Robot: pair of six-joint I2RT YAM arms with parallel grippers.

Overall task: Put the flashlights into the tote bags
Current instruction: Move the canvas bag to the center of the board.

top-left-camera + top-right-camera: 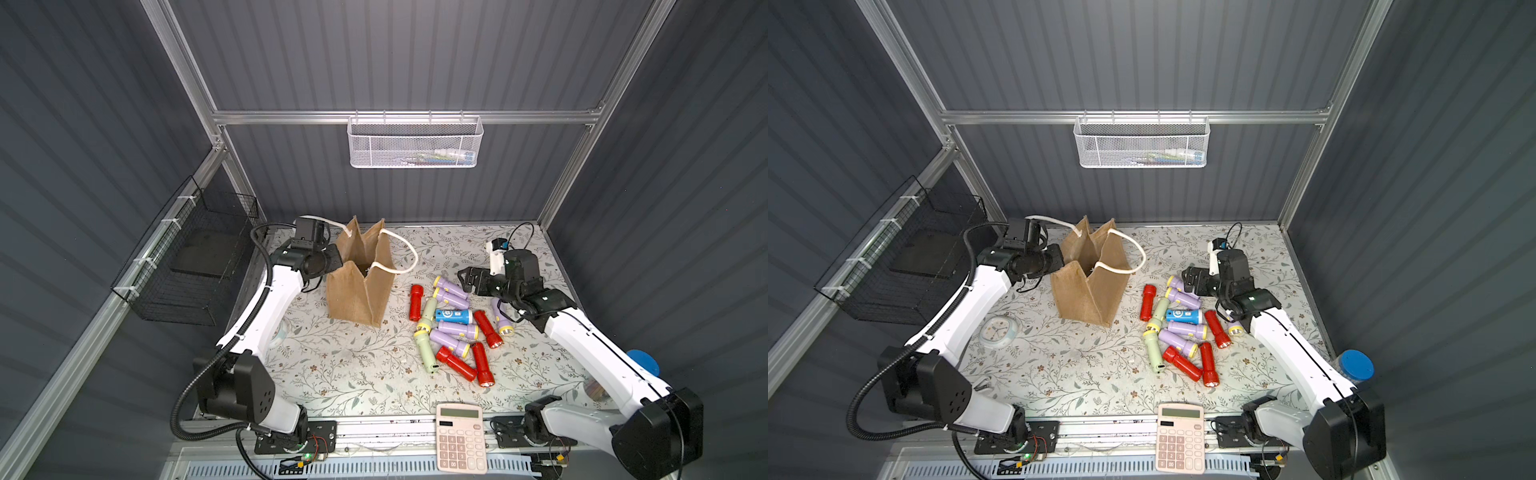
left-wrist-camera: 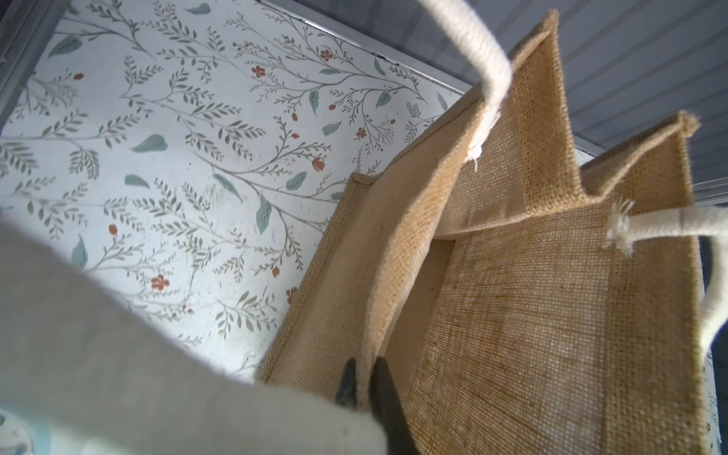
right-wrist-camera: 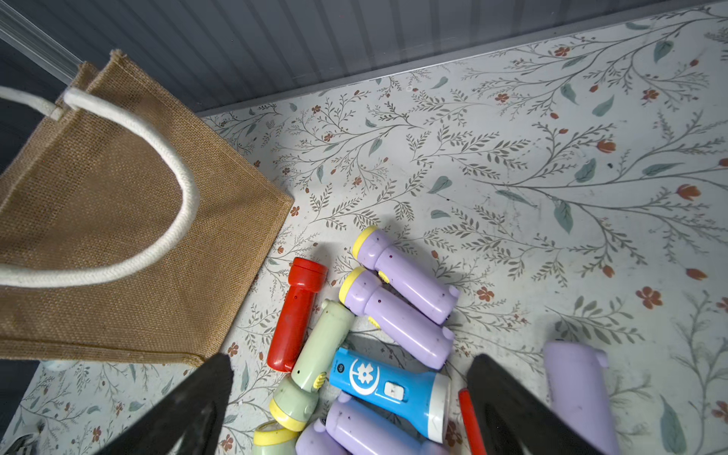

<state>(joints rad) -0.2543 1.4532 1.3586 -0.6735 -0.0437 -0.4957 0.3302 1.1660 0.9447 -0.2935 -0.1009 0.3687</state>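
Jute tote bag (image 1: 361, 286) wall is pinched by your left end effector (image 2: 364, 374); your right end effector (image 1: 464, 280) is spread above the flashlights (image 1: 453, 316).

Legible words or digits: none.

Blue flashlight (image 3: 388, 388), in the pile just beside the tote bag (image 3: 98, 220): white emblem printed on the barrel, a crescent around a four-petal flower. Next to it is a small dark round mark, too small to read.

Calculator (image 1: 460, 438), well apart from the tote bag at the table's near edge: key legends blurred, not readable.

Round clock (image 1: 998, 331), near the tote bag on the left arm's side: dial markings unresolved.
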